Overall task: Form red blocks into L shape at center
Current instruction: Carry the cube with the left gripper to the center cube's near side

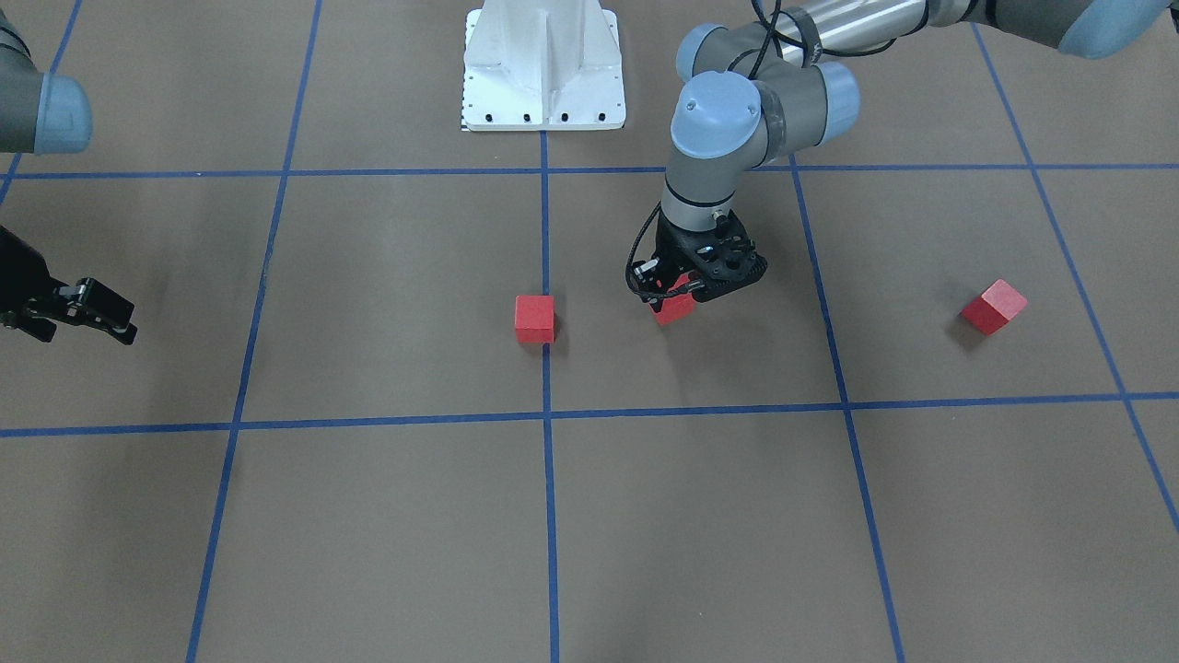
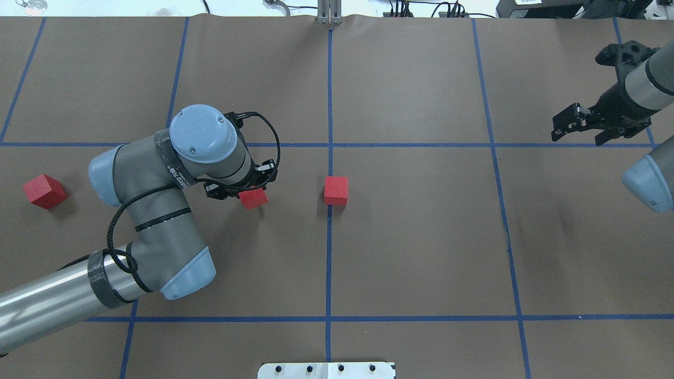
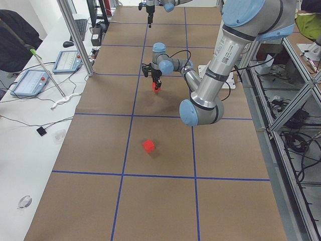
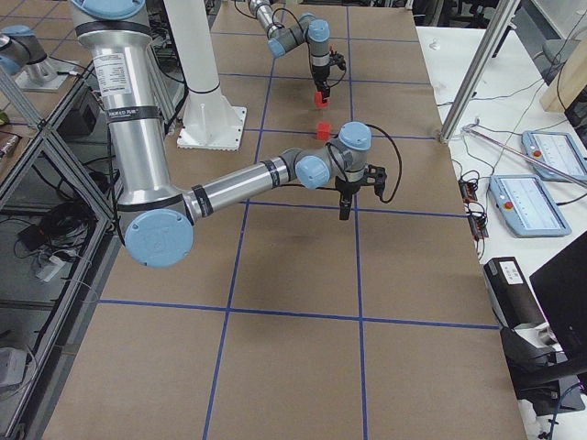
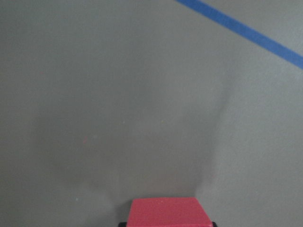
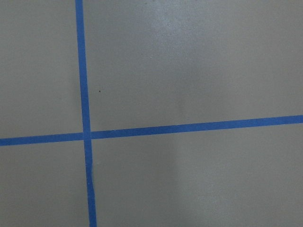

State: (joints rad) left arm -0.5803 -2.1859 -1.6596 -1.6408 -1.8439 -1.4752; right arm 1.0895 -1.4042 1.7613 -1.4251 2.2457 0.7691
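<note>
Brown floor (image 2: pixel 421 252) gridded in blue tape (image 2: pixel 329 263) (white desk (image 3: pixel 30 115) alongside); left gripper (image 1: pixel 680 296) clamped on red block (image 1: pixel 672 314), right gripper (image 2: pixel 576 129) parted.

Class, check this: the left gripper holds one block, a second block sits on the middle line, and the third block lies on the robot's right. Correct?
No. The overhead view shows the third block on the robot's left, not its right. The rest holds: the left gripper holds one block, and a second block sits on the middle line.
</note>
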